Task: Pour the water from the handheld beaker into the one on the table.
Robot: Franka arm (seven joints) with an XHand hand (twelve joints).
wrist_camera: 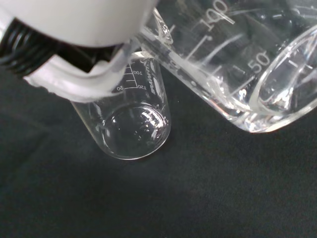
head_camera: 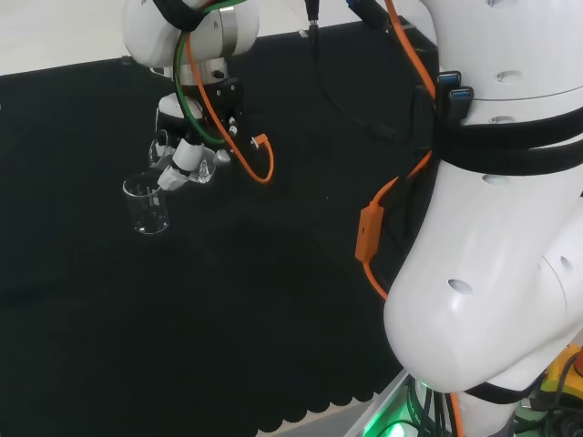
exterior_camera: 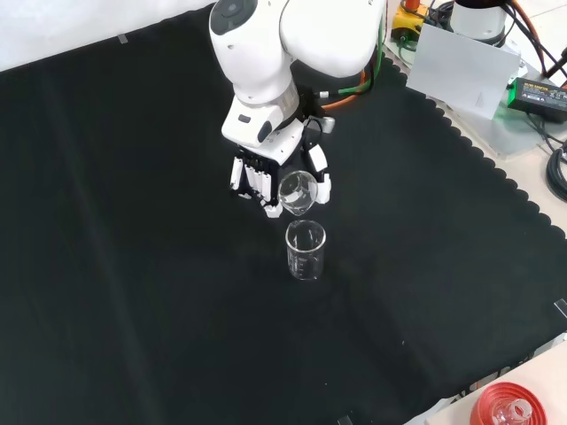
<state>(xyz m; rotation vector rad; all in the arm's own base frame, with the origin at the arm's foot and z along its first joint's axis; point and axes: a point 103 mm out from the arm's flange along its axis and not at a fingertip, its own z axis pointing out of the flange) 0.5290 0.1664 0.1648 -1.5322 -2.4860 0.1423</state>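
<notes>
My hand (exterior_camera: 266,177) is curled round a clear glass beaker (exterior_camera: 298,192) and holds it tilted, mouth towards the front camera. In the head view the held beaker (head_camera: 187,162) hangs just above and to the right of the beaker on the cloth (head_camera: 147,205). That standing beaker (exterior_camera: 306,251) is upright, directly below the held one in the front view. The wrist view shows the held beaker (wrist_camera: 247,64) lying on its side with a little water near its base, and the standing beaker (wrist_camera: 130,119) beneath a white finger (wrist_camera: 74,82). The standing beaker looks empty.
The arm's big white links (head_camera: 492,228) fill the right of the head view, with an orange cable (head_camera: 369,232) hanging beside them. A red ribbed ring with glassware (exterior_camera: 507,409) lies at the front view's lower right. The cloth's scalloped edge (exterior_camera: 496,168) runs along the right.
</notes>
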